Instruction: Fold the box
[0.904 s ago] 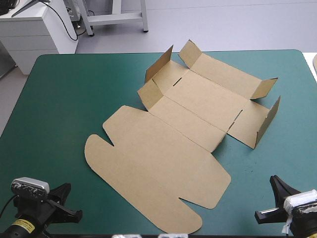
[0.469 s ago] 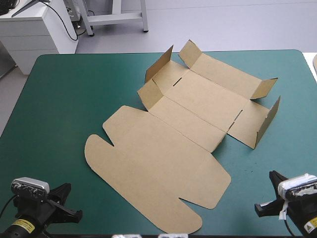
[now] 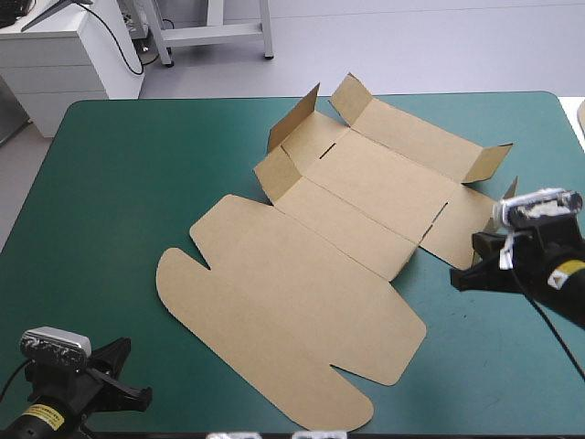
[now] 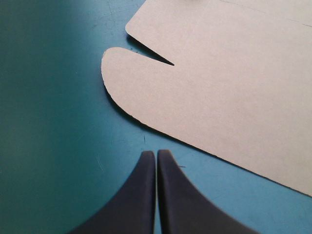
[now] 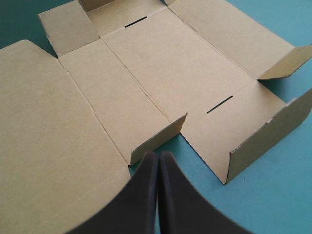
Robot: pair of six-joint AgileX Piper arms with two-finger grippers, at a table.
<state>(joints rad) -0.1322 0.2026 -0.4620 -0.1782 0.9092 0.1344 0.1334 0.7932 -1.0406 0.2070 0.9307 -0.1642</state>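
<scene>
On the middle of the table, across its teal-green cover, the box lies on a slant as a cut sheet of brown board. Its wide lid panel is flat toward the near edge. The tray part reaches toward the far right, and its end flaps and side walls are partly raised.

The left gripper sits low at the near left corner. Its black fingers are pressed together into one point and hold nothing, just short of the lid's rounded tab.

The right gripper hangs over the right side of the table. It is likewise closed and empty, and it aims at a short flap standing up beside the tray floor. The taller side wall is just beyond it.

The board looks light and stiff. It will likely bend only along its scored creases and may skate on the smooth cover if pushed from one side (so the other arm should brace it). The raised walls and flap edges look like the best places to take hold, since the flat lid offers no lip.

Bare cover lies open on the left and along the near right. The box's far corner sits close to the table's far edge.
</scene>
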